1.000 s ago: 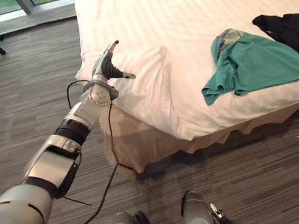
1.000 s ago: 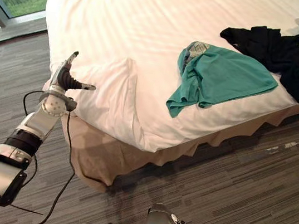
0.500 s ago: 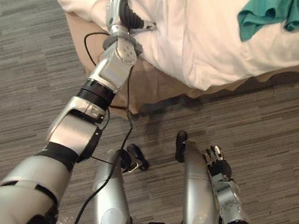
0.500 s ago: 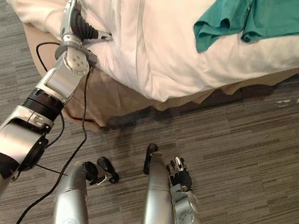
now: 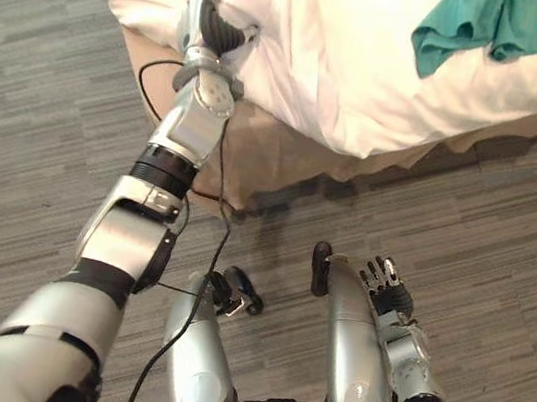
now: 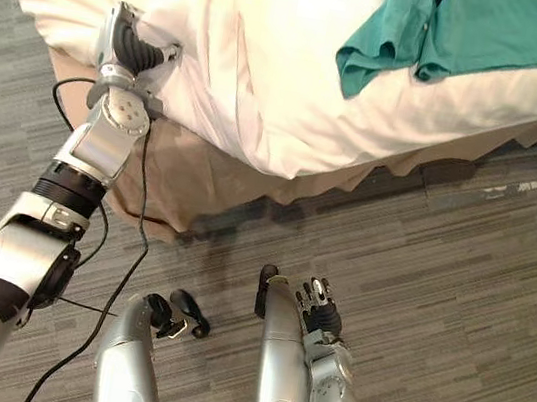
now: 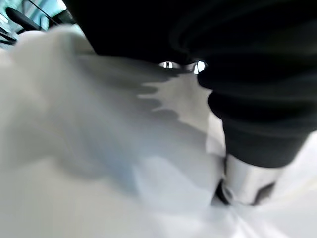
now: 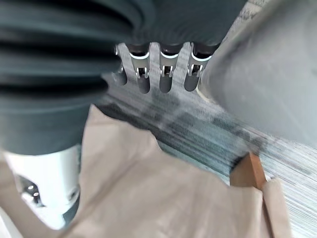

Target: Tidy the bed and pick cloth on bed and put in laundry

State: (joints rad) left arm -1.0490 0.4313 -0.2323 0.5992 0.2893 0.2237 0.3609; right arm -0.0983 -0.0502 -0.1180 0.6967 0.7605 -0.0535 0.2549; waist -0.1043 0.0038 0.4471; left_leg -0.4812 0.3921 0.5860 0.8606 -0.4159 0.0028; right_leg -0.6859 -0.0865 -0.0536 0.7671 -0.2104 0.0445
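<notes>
left robot hand (image 5: 211,29): pressed into the white duvet (image 5: 340,60) at the corner of the bed (image 5: 285,158); its grip cannot be told
right robot hand (image 6: 320,315): low over the floor (image 6: 463,250), relaxed open, empty
teal cloth (image 6: 455,32): on the duvet, back from its near edge

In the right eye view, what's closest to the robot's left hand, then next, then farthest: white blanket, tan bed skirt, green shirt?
1. White blanket, touching the left hand.
2. Tan bed skirt, hanging just below the hand.
3. Green shirt, far off toward the right, lying on the blanket.
</notes>
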